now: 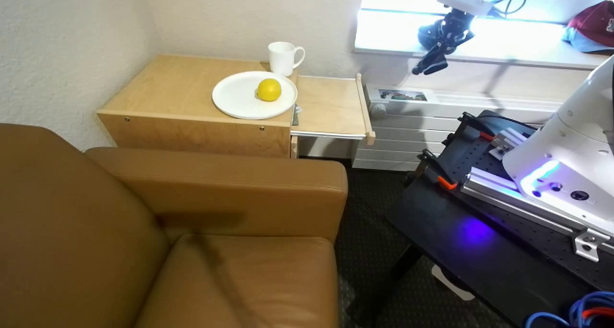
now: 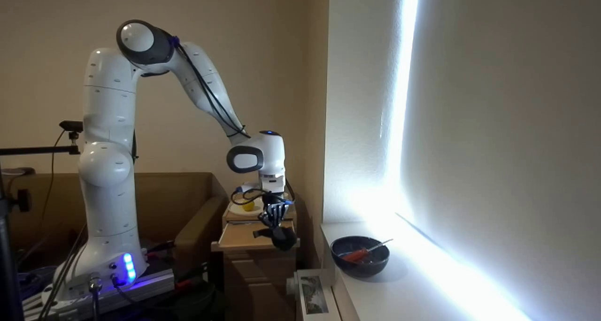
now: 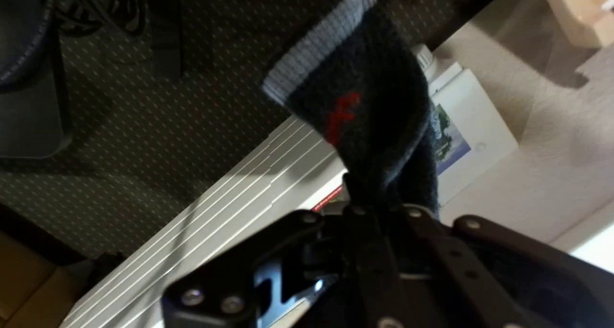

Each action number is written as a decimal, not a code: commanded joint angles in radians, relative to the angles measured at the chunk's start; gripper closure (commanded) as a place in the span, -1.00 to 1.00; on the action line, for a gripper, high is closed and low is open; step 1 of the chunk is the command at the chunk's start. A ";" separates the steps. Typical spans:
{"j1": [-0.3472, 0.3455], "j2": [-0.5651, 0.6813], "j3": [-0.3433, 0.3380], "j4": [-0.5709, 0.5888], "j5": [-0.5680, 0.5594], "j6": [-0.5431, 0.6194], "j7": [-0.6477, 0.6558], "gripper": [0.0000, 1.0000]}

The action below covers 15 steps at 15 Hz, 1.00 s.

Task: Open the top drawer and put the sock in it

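The top drawer (image 1: 331, 102) of the light-wood cabinet is pulled out, its front (image 1: 365, 110) standing off from the cabinet body. Its bare tan base also shows in an exterior view, at the drawer (image 2: 239, 236). In the wrist view a dark sock (image 3: 379, 78) with a grey cuff and a red mark is pinched by my gripper (image 3: 369, 198). The sock (image 1: 431, 62) dangles below my gripper (image 1: 443, 45), beyond the drawer front, near the radiator and sill. A corner of light wood (image 3: 575, 16) shows at the wrist view's upper right.
On the cabinet top are a white plate (image 1: 235, 95) with a yellow fruit (image 1: 269, 89) and a white mug (image 1: 282, 58). A brown sofa (image 1: 230, 179) adjoins the cabinet. A radiator (image 1: 398, 141) runs under the sill, which bears a dark bowl (image 2: 359, 264) and a red cap (image 1: 592, 26).
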 commanded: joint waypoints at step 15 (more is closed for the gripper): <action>0.313 0.166 0.330 0.044 0.287 0.297 0.032 0.96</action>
